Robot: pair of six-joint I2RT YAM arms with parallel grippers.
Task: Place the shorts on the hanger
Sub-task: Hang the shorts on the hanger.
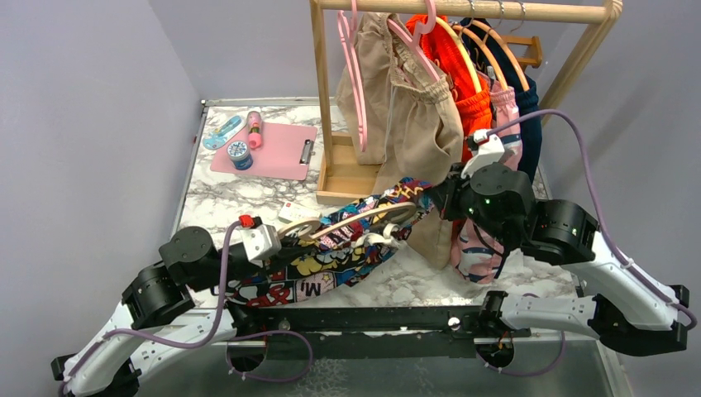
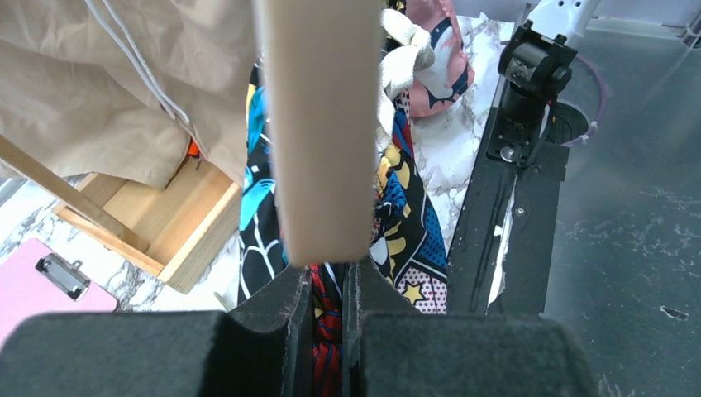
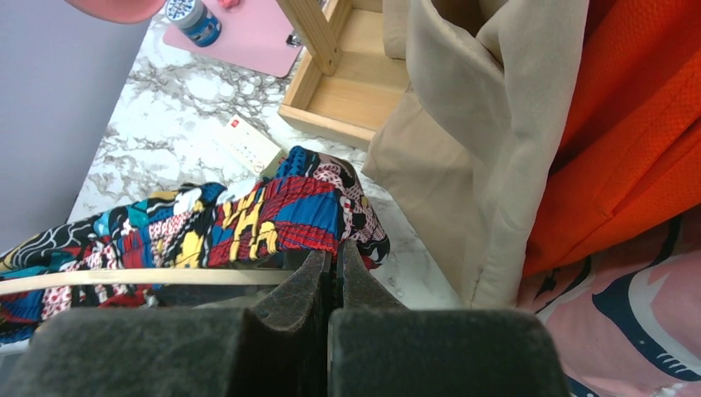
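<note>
Both ends of the shorts (image 1: 331, 256) were held up over the desk (image 1: 240, 194), with the hanger (image 2: 318, 124) lying along them.
The left hand (image 2: 328, 281) was nearly closed, pinching printed fabric between its fingers, and the cream hanger bar ran out from just above its fingertips. The right hand (image 3: 335, 258) was fully closed on the far end of the shorts, holding it up beside the beige shorts (image 1: 422, 124) hanging on the rack (image 1: 463, 10). The middle of the shorts sagged toward the marble.

Comic-print shorts (image 1: 331, 260) in red, blue and yellow hang stretched above the marble table (image 1: 207, 198). The slim cream hanger (image 1: 364, 215) lies along their upper edge.
</note>
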